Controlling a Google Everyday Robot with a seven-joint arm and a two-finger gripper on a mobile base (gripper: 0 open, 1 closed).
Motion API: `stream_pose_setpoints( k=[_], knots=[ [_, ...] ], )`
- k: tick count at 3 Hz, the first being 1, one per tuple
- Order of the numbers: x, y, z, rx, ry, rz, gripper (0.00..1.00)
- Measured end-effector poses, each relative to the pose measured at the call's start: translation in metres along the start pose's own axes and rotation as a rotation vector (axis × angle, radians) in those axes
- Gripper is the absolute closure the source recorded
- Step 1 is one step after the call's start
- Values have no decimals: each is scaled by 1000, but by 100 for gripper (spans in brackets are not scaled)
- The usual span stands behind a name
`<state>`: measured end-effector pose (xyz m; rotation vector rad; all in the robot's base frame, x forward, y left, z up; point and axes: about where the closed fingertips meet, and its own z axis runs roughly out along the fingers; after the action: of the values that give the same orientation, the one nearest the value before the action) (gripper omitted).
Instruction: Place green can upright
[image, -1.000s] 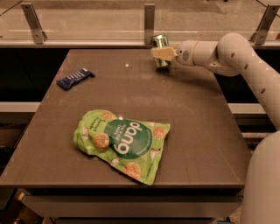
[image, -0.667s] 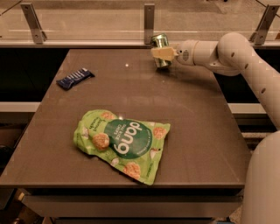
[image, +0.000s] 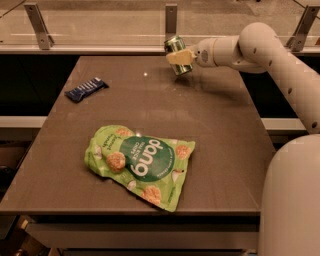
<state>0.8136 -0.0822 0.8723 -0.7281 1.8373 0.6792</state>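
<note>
item: green can (image: 175, 46), small shiny metal drink can with silver ends and pale markings.

location: far edge of the surface (image: 225, 140), a little right of centre, held in the gripper (image: 179, 57), which reaches in from the right on the white arm (image: 260, 45). the can leans slightly, its top towards the left. whether its lower end touches the surface cannot be told.

fingers: closed on the can at mid-height. one tan pad (image: 182, 56) lies across the front of the wall, and the other is hidden behind the can.

handling, as judged: light, whether empty or full. the wall is thin and likely to dent under a hard squeeze. the shiny skin is smooth and may slip or twist between the pads. the round body will roll if it tips over. the flat lower end is narrow, so it needs to meet the surface squarely before the fingers let go. the present hold, across the middle of the body, looks like the right place for it.

other entries:
- dang snack pouch (image: 140, 160), large, flat and green, lying near the front of the surface, well apart from the can.
- dark blue wrapped bar (image: 86, 89), at the left side, well apart from the can.
- metal rail post (image: 171, 20), standing just behind the can.

obstruction: nothing lies under or beside the can. the rail post behind it is the only close neighbour, and it leaves little room in that direction.
</note>
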Motion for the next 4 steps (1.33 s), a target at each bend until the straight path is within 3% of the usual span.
stream_pose_setpoints(
  k=[1,4],
  knots=[
    [5,-11,-3,34,33,2,100],
    [4,-8,1,21,17,3,100]
  ],
)
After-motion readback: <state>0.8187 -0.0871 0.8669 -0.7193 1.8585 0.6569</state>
